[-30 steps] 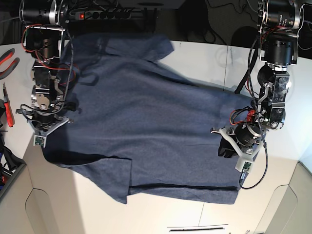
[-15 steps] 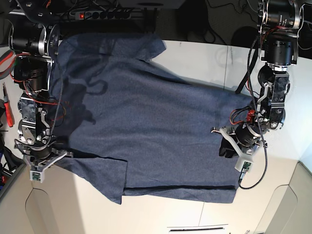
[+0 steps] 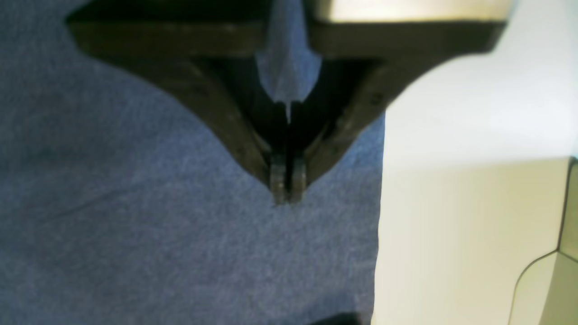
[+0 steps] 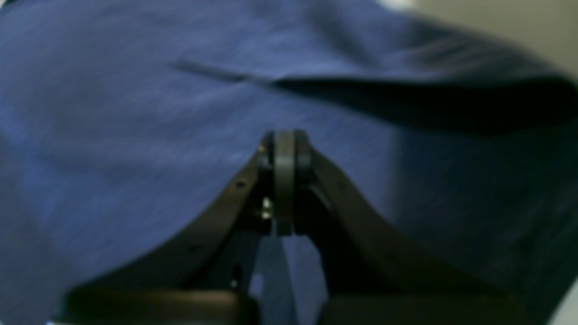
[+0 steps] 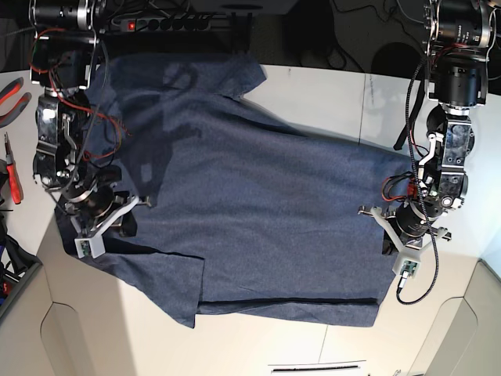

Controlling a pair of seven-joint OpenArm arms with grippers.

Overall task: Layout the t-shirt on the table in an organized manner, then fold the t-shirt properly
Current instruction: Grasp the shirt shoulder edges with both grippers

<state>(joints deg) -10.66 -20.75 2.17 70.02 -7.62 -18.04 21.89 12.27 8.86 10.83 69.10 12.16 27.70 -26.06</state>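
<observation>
The navy t-shirt (image 5: 250,204) lies spread over the white table (image 5: 329,102), plain side up, with a folded flap along its near hem. At the shirt's right edge my left gripper (image 5: 388,242) is shut, its tips (image 3: 287,189) empty just above the cloth (image 3: 135,203) a little in from that edge. Bare table (image 3: 451,203) shows just beside it. My right gripper (image 5: 127,223) moves above the shirt's left side. It is shut (image 4: 284,149) and empty above the cloth (image 4: 135,113), which rises in a shadowed fold behind it.
Red-handled pliers (image 5: 12,102) and other tools lie beyond the table's left edge. A power strip (image 5: 172,23) and cables run along the back. The table's front edge has angled cut-outs at both corners (image 5: 470,313).
The right arm swung down the left side, then in over the shirt, and the shirt's left edge shifted with it. The left gripper went from open to shut and moved slightly right.
</observation>
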